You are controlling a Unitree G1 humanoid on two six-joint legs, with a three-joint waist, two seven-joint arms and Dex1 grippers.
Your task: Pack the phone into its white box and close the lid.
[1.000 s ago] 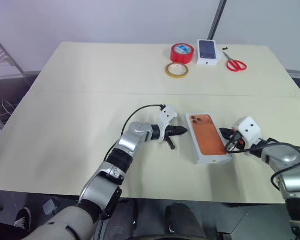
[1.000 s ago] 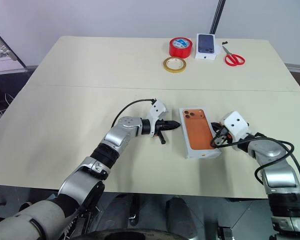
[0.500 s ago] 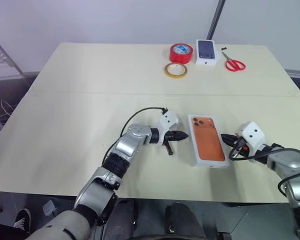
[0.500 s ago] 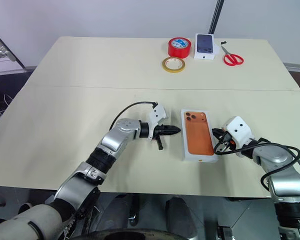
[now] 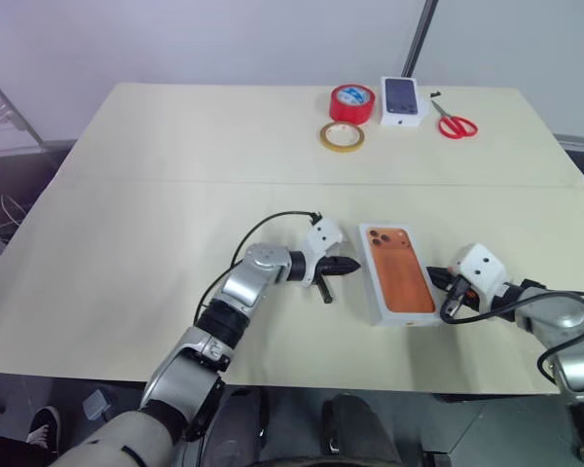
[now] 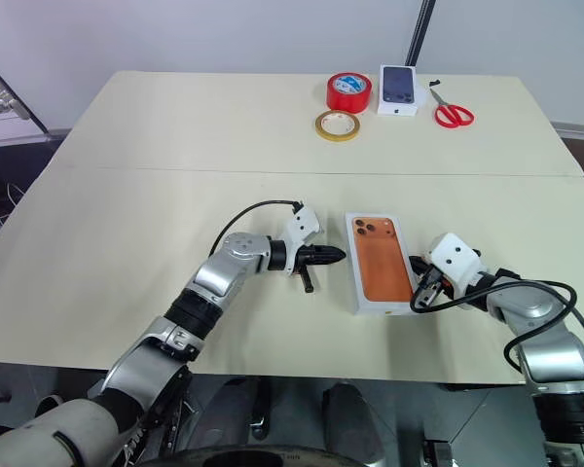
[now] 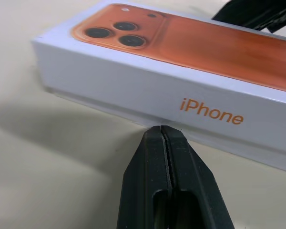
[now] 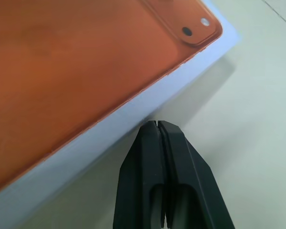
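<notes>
The white box [image 5: 401,284] lies flat near the table's front edge with its lid on. The lid's top carries an orange phone picture with a camera cluster, and the side wall [image 7: 133,90] reads "iPhone". The phone itself is hidden. My left gripper [image 5: 356,264] is shut, its tip [image 7: 161,130] at the foot of the box's left wall. My right gripper [image 5: 444,298] is shut too, its tip [image 8: 156,125] against the box's right wall [image 8: 100,143] near the middle. Neither gripper holds anything.
At the table's far edge stand a red tape roll [image 5: 353,102], a yellowish tape ring [image 5: 342,136], a small white carton printed with a dark phone [image 5: 402,99] and red-handled scissors [image 5: 457,124]. A seam crosses the table [image 5: 127,224] behind the box.
The box has slid slightly to the left and straightened between the two shut grippers. The right gripper's tip now sits nearer the box's front end.
</notes>
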